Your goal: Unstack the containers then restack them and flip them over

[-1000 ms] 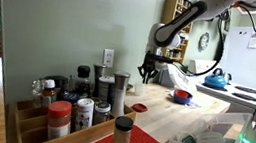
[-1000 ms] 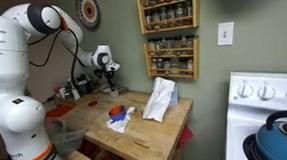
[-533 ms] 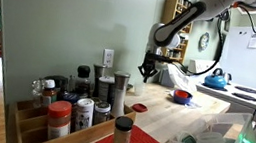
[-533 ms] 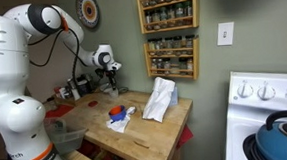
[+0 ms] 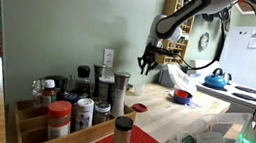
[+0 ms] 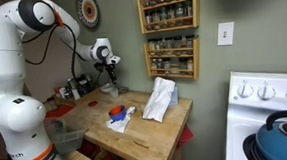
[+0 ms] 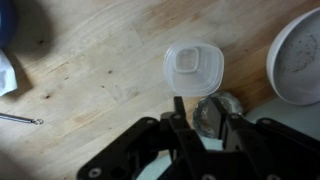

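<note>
A clear plastic container [image 7: 191,69] stands on the wooden table [image 7: 100,70], seen from above in the wrist view. My gripper [image 7: 200,112] hangs just above and beside it, its fingers slightly open and empty. In both exterior views the gripper [image 5: 147,57] [image 6: 110,66] is raised above the table near the wall, with the standing container [image 6: 108,90] below it.
A white round dish [image 7: 301,55] lies right of the container. A red and blue bowl [image 5: 180,95] [image 6: 117,115] and a white cloth [image 6: 160,99] lie mid-table. Spice jars [image 5: 83,101] crowd one end. A spice rack [image 6: 169,33] hangs on the wall.
My gripper has risen a little higher above the table, empty and opening, while the clear container stays on the wood.
</note>
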{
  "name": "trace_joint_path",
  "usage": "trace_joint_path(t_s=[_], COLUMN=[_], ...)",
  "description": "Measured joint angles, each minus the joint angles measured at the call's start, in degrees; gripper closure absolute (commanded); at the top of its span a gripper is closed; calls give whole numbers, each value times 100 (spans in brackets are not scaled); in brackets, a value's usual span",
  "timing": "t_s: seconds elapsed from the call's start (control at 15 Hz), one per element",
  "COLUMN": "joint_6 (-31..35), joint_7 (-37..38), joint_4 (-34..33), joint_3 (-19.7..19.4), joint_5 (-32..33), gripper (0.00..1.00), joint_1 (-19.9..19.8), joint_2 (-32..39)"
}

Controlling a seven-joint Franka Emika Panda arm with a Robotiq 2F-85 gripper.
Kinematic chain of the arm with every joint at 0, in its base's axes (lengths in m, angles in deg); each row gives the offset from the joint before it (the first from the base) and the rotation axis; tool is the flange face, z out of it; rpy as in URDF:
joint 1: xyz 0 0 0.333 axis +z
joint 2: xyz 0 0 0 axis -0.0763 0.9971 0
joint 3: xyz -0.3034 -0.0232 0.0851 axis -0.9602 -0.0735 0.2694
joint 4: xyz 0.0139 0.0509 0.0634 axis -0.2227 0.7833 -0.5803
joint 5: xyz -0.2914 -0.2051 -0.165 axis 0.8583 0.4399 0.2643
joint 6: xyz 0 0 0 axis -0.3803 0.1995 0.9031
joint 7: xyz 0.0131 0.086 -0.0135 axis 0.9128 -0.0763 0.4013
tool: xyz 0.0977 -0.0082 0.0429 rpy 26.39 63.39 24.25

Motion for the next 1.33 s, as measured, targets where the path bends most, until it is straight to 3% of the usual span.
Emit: trace_joint_path(t_s=[0.27, 0.47, 0.6, 0.67, 0.87, 1.27, 1.33], joint_6=[-16, -17, -17, -17, -17, -17, -17], joint_7=[-117, -221, -269, -292, -327, -356, -361], joint_4=[35, 37, 38, 38, 38, 37, 37], joint_3=[6, 6, 2, -3, -27, -50, -50], joint_5=[-1, -1, -1, -1, -1, -1, -1], gripper=[8, 10, 20, 35, 51, 99, 100], joint_1=[56, 77, 79, 79, 78, 78, 78], joint_2=[173, 305, 378, 406, 472, 536, 541])
